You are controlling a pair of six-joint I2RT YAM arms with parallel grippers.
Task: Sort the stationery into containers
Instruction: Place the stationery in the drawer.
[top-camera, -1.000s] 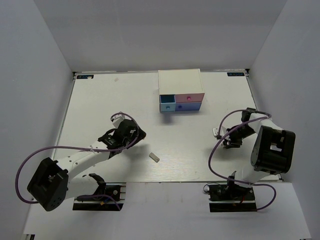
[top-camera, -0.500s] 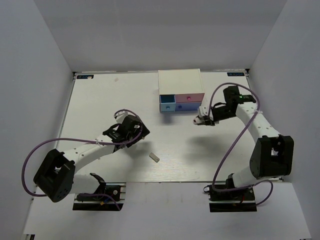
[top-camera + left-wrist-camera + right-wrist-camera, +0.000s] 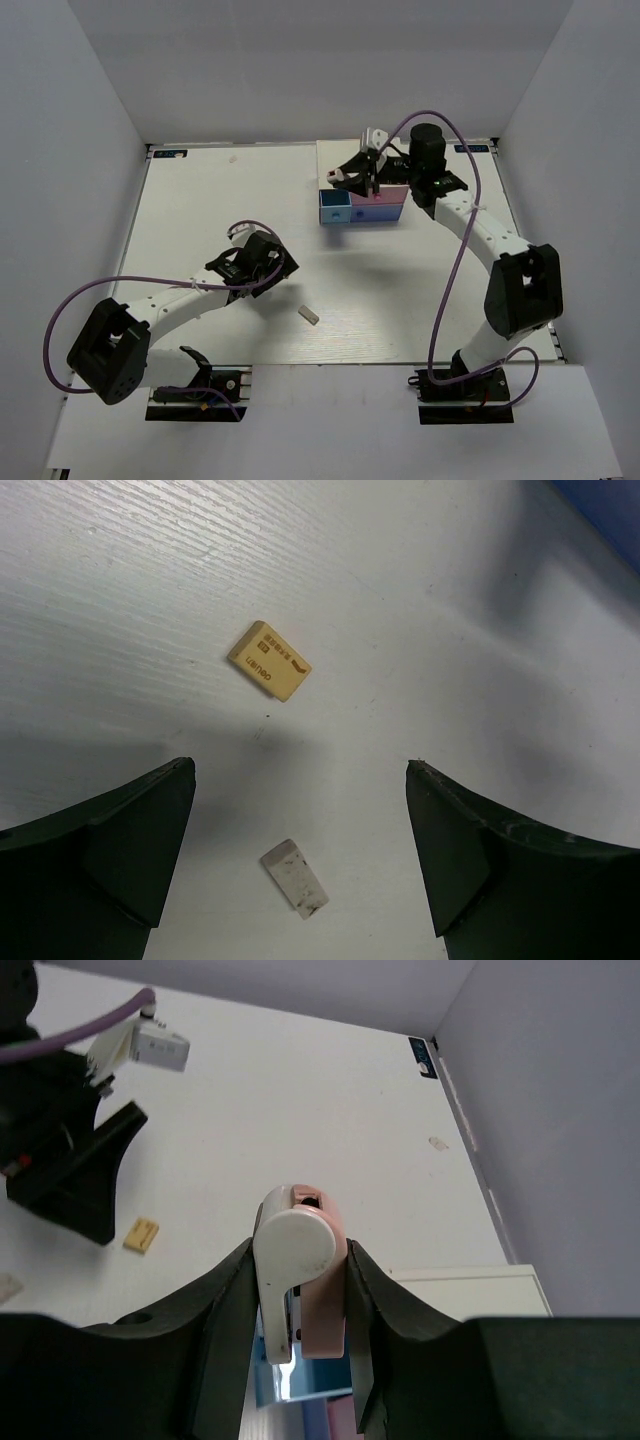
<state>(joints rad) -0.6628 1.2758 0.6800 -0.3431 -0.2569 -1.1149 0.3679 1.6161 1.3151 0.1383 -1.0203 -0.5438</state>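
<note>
At the top middle of the overhead view, the right gripper [image 3: 351, 178] hangs above the front edge of the white drawer unit [image 3: 345, 153], over the left half where the light blue drawer [image 3: 333, 208] sits beside the pink drawer [image 3: 383, 207]. Its two fingers are clamped on a small pink and white piece [image 3: 298, 1282] of stationery, which stands upright between them in the middle of the right wrist view, its rounded white end facing the camera. Beneath it, at the lower edge of that view, a strip of light blue shows; whether that drawer is pulled out cannot be told.

Left of centre in the overhead view, the left gripper [image 3: 262, 258] is held low over the white table [image 3: 190, 200] with its fingers spread wide and nothing between them. Its wrist view shows a tan eraser [image 3: 269, 660] lying flat on the table in the upper middle, ahead of the fingertips, and a greyish-white eraser [image 3: 295, 879] at the bottom middle, in the gap between the fingers and touching neither. The two erasers lie near each other but apart. From above, the greyish-white eraser lies just lower right of the left gripper.
</note>
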